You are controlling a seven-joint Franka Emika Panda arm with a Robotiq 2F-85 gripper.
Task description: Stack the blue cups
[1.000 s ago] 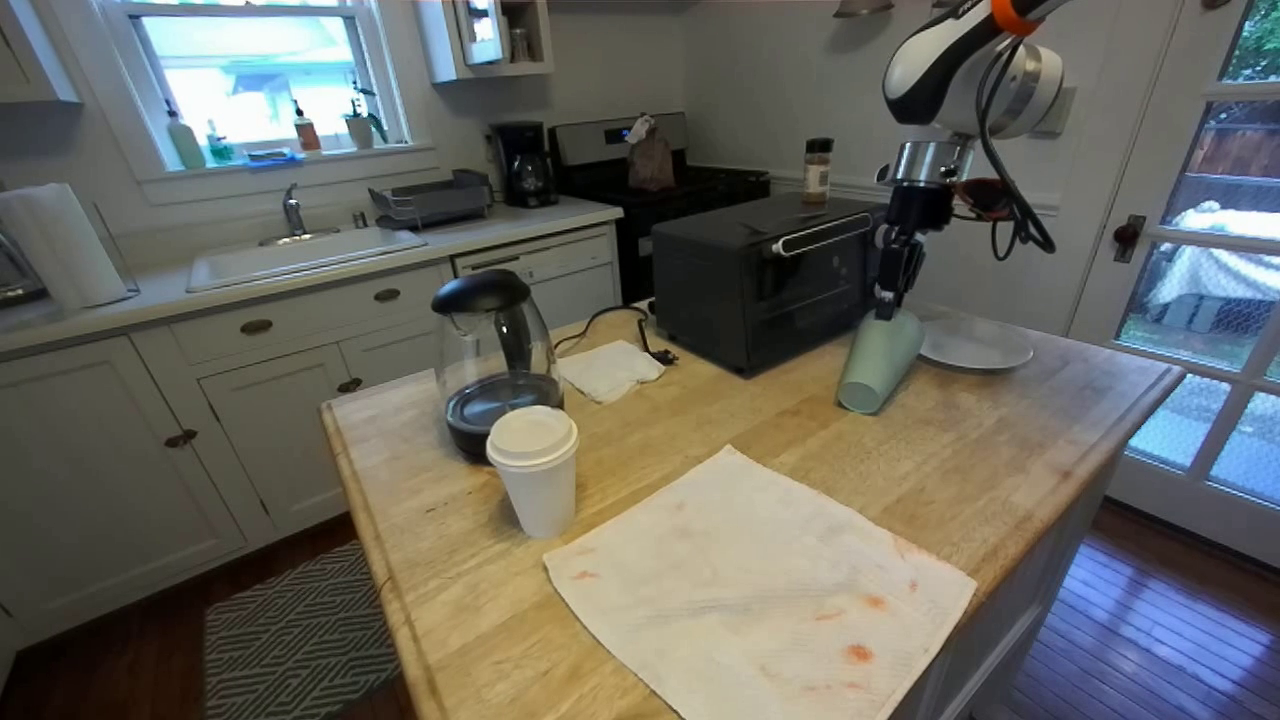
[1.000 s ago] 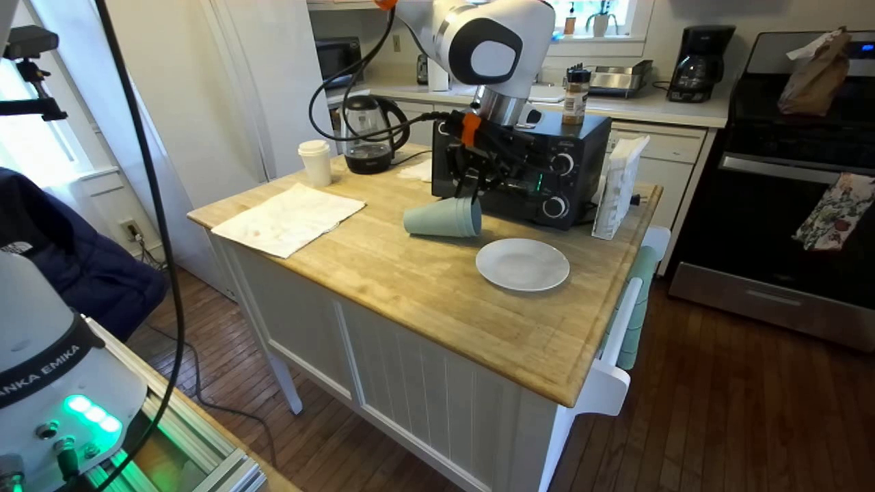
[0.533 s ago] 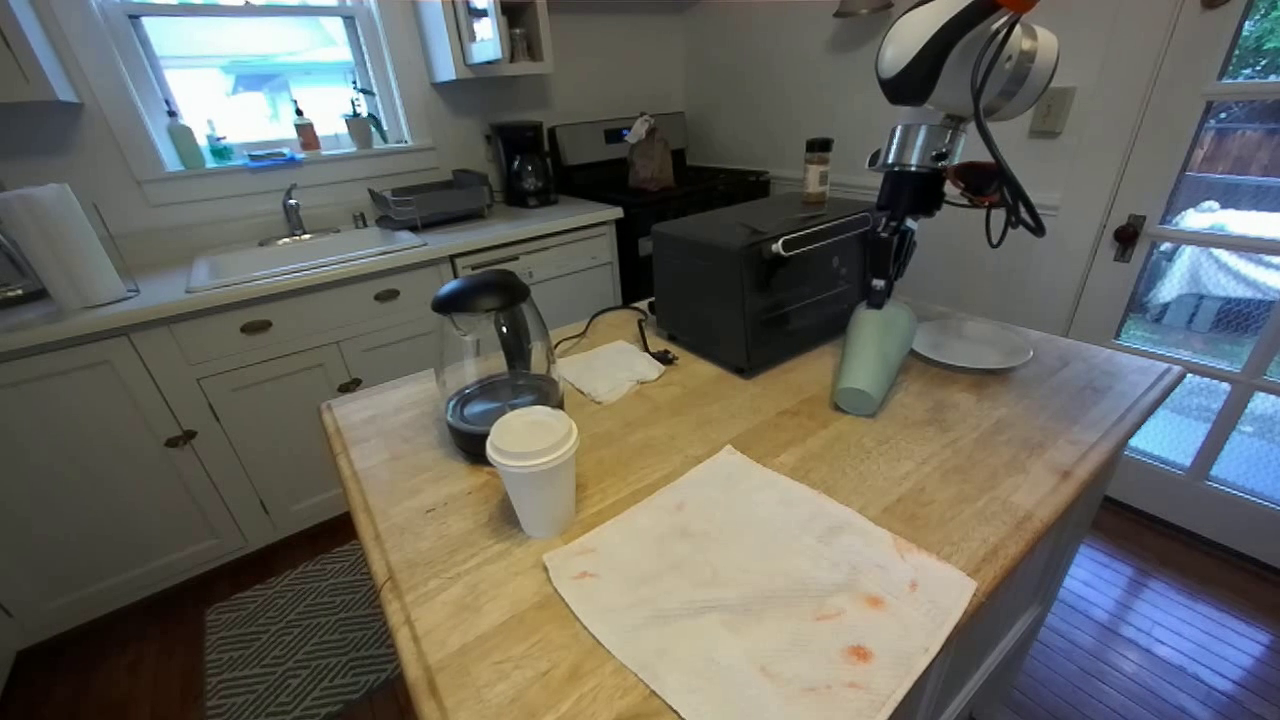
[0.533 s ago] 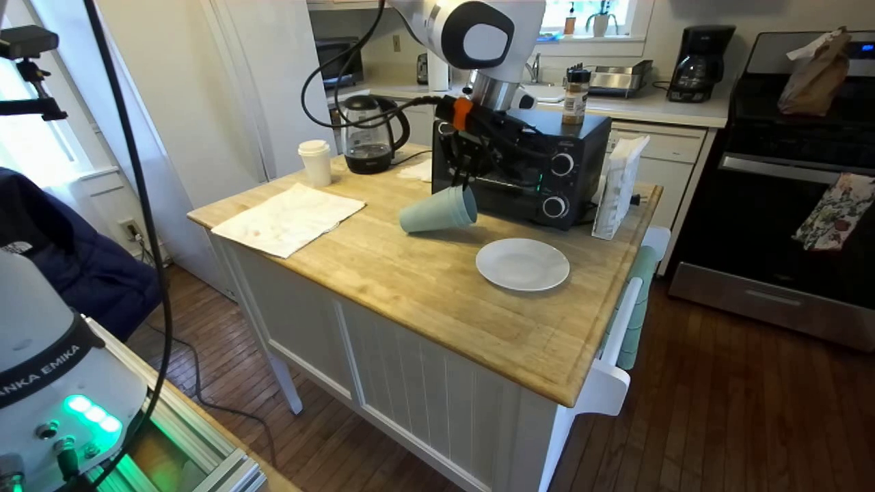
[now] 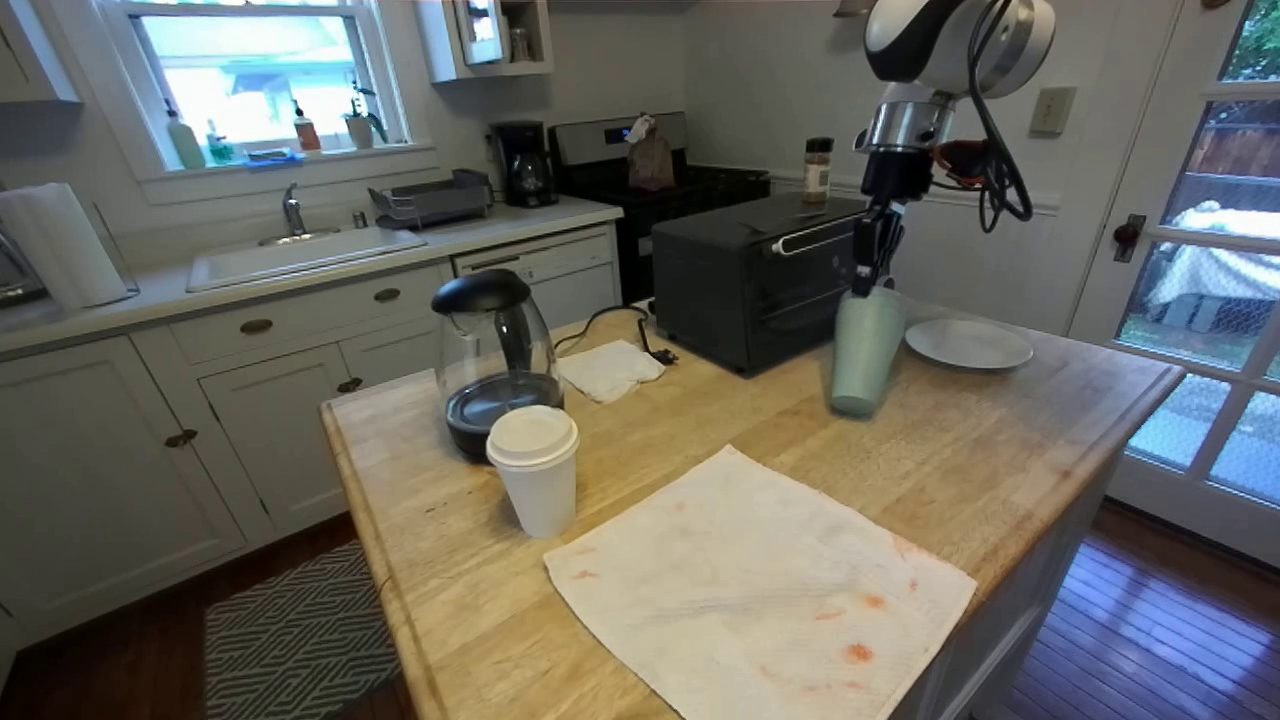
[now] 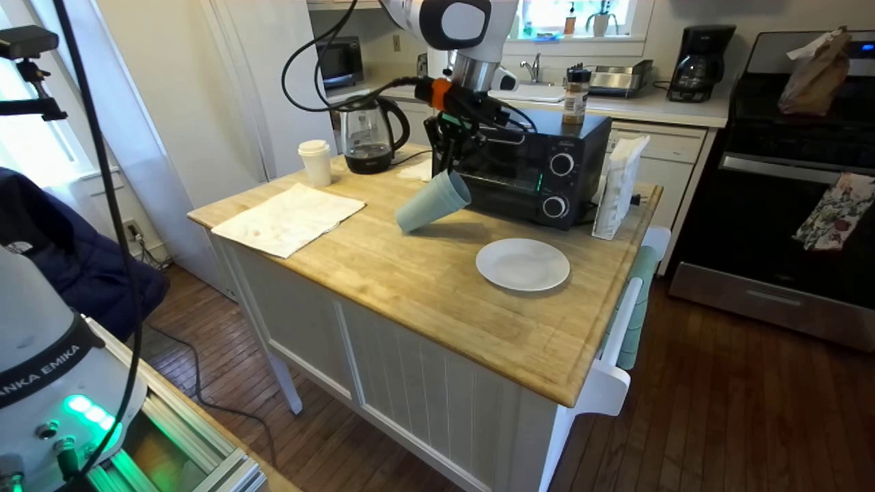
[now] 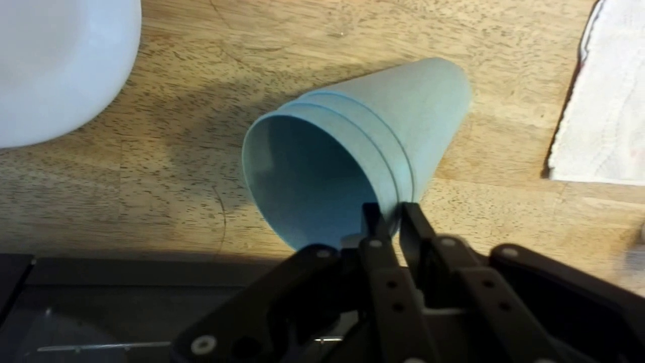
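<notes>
The three blue cups are nested one inside another; they show as a tilted pale blue-green stack in both exterior views (image 5: pixel 866 355) (image 6: pixel 431 202). In the wrist view, their rims (image 7: pixel 388 146) lie close together and the mouth faces the camera. My gripper (image 5: pixel 868 288) is shut on the stack's rim, also seen in an exterior view (image 6: pixel 446 169). In the wrist view, one fingertip of the gripper (image 7: pixel 392 222) is inside the mouth and the other is outside the wall. The rim end is raised and the base end is low, at or just above the table; contact is unclear.
A black toaster oven (image 6: pixel 506 160) stands close behind the gripper. A white plate (image 6: pixel 522 265) lies beside the stack. A white cloth (image 5: pixel 760 590), a white lidded cup (image 5: pixel 535 480) and a glass carafe (image 5: pixel 500 350) are further along the wooden table (image 6: pixel 437 287).
My gripper has risen and shifted away from the plate, holding the rim. The stack has tipped from lying nearly flat to a steeper tilt, its rim end lifted and its base low.
</notes>
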